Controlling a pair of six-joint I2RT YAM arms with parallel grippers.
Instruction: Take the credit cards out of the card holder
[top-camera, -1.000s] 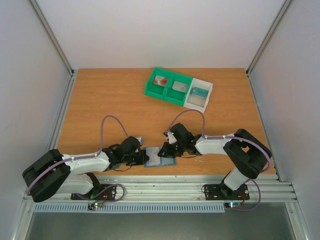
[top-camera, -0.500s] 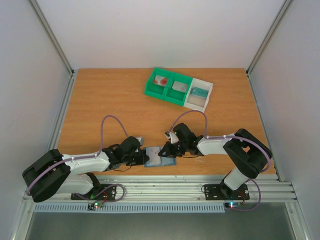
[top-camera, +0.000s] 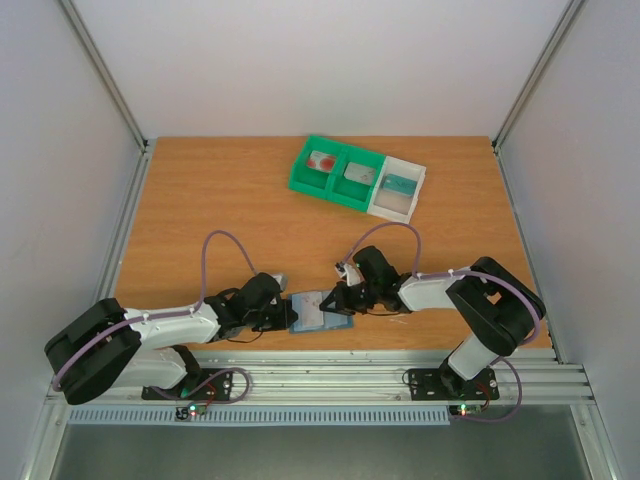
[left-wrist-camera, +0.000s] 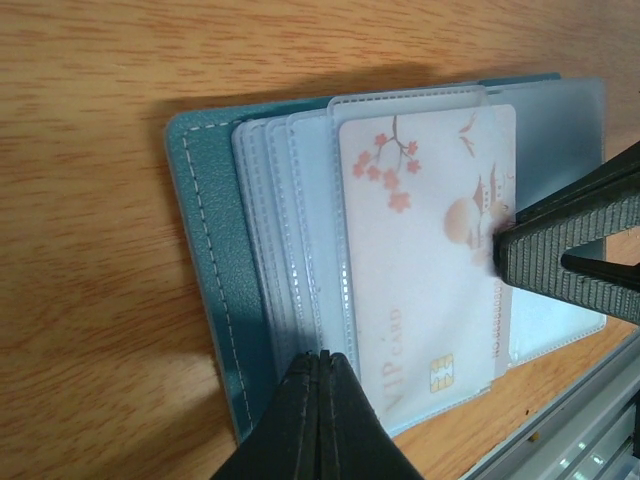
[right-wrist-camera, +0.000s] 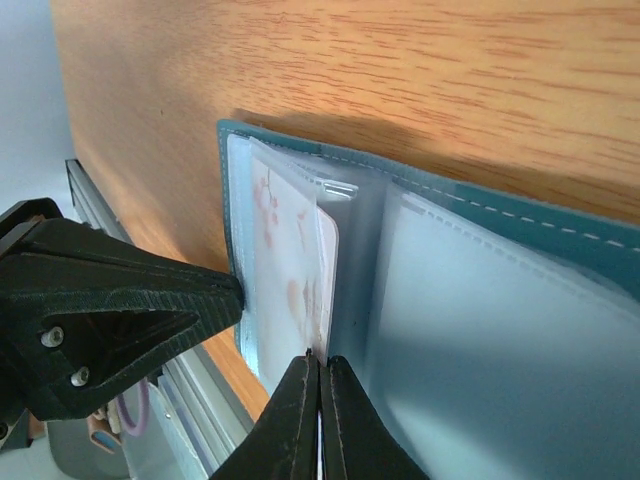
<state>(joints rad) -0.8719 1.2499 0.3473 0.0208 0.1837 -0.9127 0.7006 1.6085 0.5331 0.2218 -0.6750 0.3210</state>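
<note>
Showing, at the lower centre of the overhead view, the card holder (top-camera: 318, 318) lying open on the worktop (top-camera: 220, 200), close to the near edge, with both arms reaching in low from either side.

Clamping the holder from the left of that frame: the left end effector (left-wrist-camera: 322, 368), fully closed on the edge of the clear sleeves and seemingly anchoring the wallet.

Pinching from the right: the right end effector (right-wrist-camera: 320, 370), closed on the free edge of a white blossom card (left-wrist-camera: 425, 270) sitting in the top sleeve. Compared with a second ago, having edged slightly rightward across the holder and having finished closing. Judging from that, marking the end of the approach and the start of the pull: card gripped, not yet drawn out, most of it lying inside the sleeve. Possibly risking the sleeve dragging along with the card.

Resting further back, at the upper centre of the overhead frame: a green tray (top-camera: 298, 180) holding a red-marked card (top-camera: 322, 161) and a grey card (top-camera: 358, 173), and beside it a white compartment (top-camera: 390, 212) holding a teal card (top-camera: 400, 185).
</note>
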